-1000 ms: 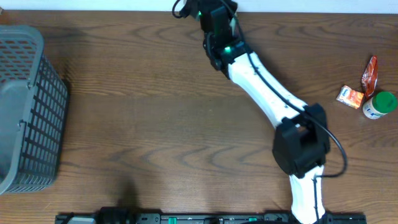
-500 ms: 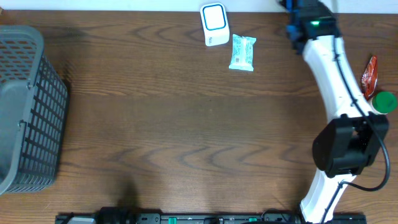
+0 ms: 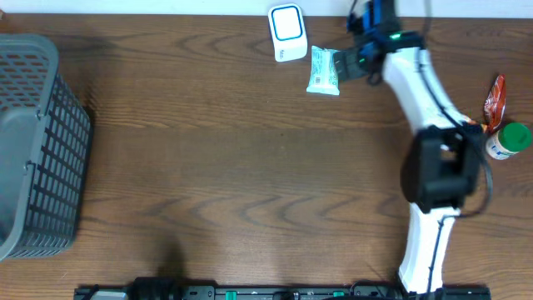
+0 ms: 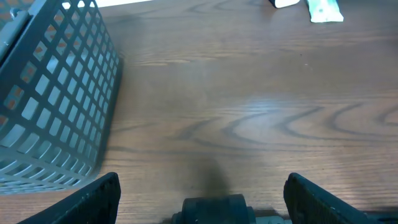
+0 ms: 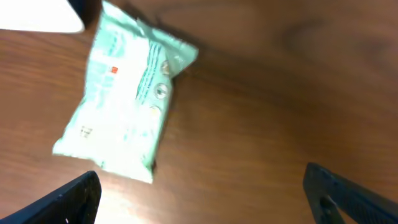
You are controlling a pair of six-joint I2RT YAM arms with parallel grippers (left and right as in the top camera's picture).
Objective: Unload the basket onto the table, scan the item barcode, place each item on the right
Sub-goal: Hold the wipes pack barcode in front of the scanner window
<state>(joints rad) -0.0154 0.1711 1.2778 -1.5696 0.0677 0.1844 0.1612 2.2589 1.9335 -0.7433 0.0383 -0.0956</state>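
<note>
**Right arm.** The right gripper [image 5: 202, 190] has its jaws spread wide. Both fingertips [image 5: 73, 200] sit at the bottom corners of the wrist view, and nothing is held between them. The gap shows only bare desk [image 3: 250, 150].

**Item.** The pale green packet [image 5: 126, 104] lies flat on the desk, just ahead of the right jaws and left of their centre line. Its near end is close to one fingertip; no contact can be seen. In the overhead view the packet [image 3: 324, 69] is at the far edge of the desk, just beside the white scanner [image 3: 287, 32], with the right gripper next to it on the other side.

**Left arm.** The left gripper [image 4: 205, 196] has its jaws wide apart and holds nothing. It is high above the near edge of the desk, well apart from the packet.

**Other objects.** A grey basket [image 3: 37, 142] stands at the other end of the desk. A red sachet [image 3: 496, 98] and a green-capped bottle [image 3: 510, 140] lie together beyond the right arm.
</note>
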